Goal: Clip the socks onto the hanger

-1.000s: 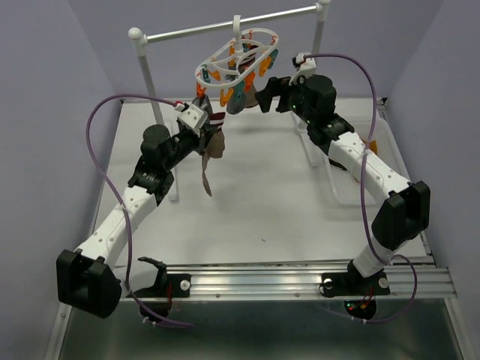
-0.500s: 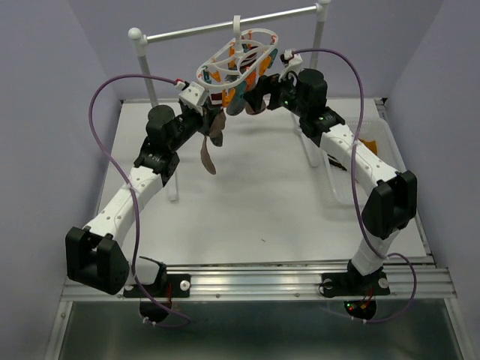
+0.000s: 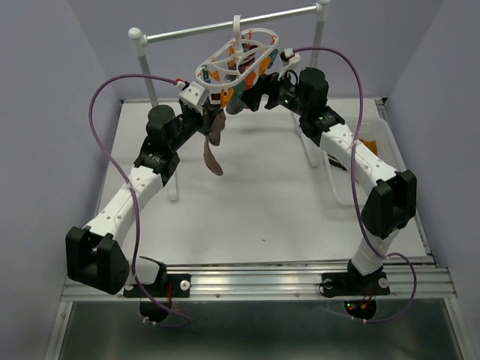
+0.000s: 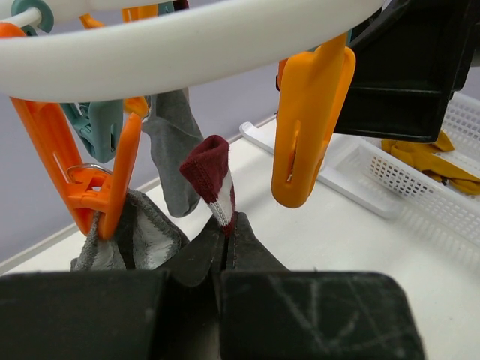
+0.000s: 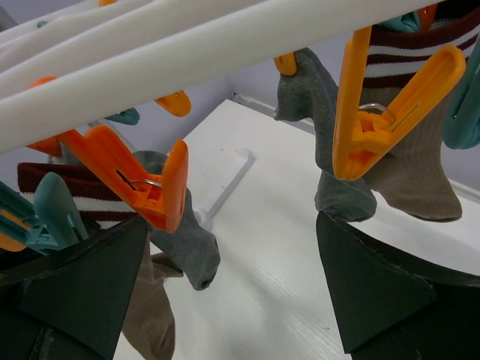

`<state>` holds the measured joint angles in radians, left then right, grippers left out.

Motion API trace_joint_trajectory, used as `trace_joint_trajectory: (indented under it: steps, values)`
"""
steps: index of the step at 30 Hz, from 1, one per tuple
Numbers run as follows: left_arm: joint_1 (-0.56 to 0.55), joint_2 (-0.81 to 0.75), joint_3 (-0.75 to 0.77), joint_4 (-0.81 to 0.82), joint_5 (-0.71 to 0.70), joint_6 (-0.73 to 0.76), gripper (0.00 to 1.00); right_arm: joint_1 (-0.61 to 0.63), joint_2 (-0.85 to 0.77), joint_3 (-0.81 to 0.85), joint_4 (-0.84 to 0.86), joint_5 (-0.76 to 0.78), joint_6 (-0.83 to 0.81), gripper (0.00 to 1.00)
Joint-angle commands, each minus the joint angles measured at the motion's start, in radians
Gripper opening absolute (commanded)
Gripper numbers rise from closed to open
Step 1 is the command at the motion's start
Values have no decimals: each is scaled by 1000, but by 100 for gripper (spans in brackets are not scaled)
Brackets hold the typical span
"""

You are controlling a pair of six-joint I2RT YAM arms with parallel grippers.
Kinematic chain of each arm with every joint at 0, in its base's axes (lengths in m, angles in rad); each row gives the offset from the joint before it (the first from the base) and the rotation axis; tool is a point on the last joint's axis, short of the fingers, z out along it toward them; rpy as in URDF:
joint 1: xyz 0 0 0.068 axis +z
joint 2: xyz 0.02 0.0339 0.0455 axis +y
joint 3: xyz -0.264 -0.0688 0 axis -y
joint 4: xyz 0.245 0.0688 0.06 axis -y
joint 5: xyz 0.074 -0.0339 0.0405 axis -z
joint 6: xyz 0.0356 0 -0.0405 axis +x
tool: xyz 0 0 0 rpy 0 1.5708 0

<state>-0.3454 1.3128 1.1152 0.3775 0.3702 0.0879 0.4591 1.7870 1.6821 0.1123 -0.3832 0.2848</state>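
Left end effector (image 4: 227,225): clenched on the maroon, white-striped cuff of a brown sock (image 3: 212,150), raised just under the hanger.
Brown sock: the rest dangles below the fingers, above the worktop (image 3: 262,202). In the left wrist view the cuff sits between two orange clips and looks apart from both.
Right end effector (image 5: 231,225): released, fingers spread wide with nothing between them. It is up at the hanger's right side, close under the clips.
Hanger (image 3: 238,60): white oval ring, hooked over the rack crossbar (image 3: 187,31), tilted.
Left orange clip (image 4: 90,187): shut on a grey fabric edge.
Right orange clip (image 4: 311,112): hangs free, nothing in it.
Grey sock (image 5: 330,135): hangs from the ring near a striped sock (image 5: 405,45) that is held in an orange clip.
Basket (image 4: 352,176): white mesh, on the worktop to the right.
Mustard socks (image 4: 427,157): lying in the basket.
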Motion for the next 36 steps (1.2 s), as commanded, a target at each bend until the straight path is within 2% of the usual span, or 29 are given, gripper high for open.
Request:
trace_joint_trajectory:
  steps: [1, 6, 13, 18, 29, 36]
  values:
    - [-1, -4, 58, 60, 4, -4, 0, 1, 3, 19, 104, -48, 43, 100]
    - [-1, -6, 60, 58, 7, -5, 0, 1, -1, 2, 159, -62, 74, 100]
    - [-1, -7, 61, 57, 10, -7, 0, 1, -23, -56, 282, 84, 103, 100]
    - [-1, -4, 66, 57, 9, -13, 0, 1, -12, -53, 329, 81, 129, 96]
    - [-1, 11, 80, 55, 24, -19, 0, 10, -3, -78, 438, 96, 148, 95]
    - [-1, 9, 80, 54, 29, -20, 0, 41, 9, -65, 469, 158, 149, 87]
